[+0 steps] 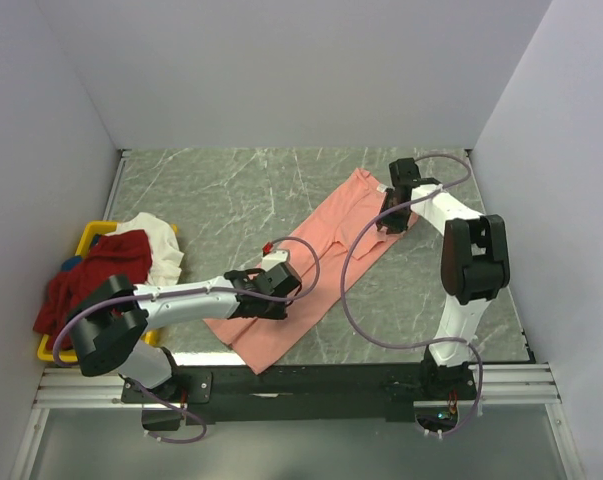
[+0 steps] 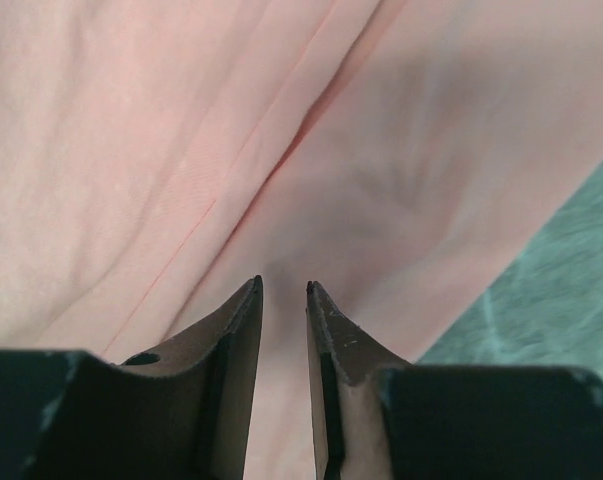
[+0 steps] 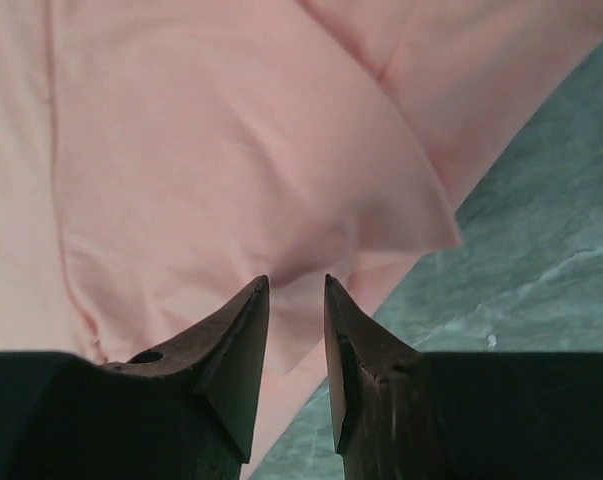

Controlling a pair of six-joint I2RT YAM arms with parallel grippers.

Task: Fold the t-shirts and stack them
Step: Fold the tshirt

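The salmon-pink t-shirt (image 1: 326,245) lies spread as a long diagonal strip from the table's front middle to the back right. My left gripper (image 1: 276,292) hovers low over its near half; in the left wrist view the gripper (image 2: 283,288) stands narrowly open above a lengthwise fold (image 2: 281,150), with nothing between the fingers. My right gripper (image 1: 391,222) is over the shirt's far right edge; in the right wrist view it (image 3: 296,282) is narrowly open just above a folded flap (image 3: 381,190). A dark red t-shirt (image 1: 89,282) and a white t-shirt (image 1: 159,245) lie heaped at the left.
A yellow bin (image 1: 89,236) sits at the left wall under the heaped shirts. Dark green marble table (image 1: 221,190) shows behind and to the right of the pink shirt. White walls close in the left, back and right sides.
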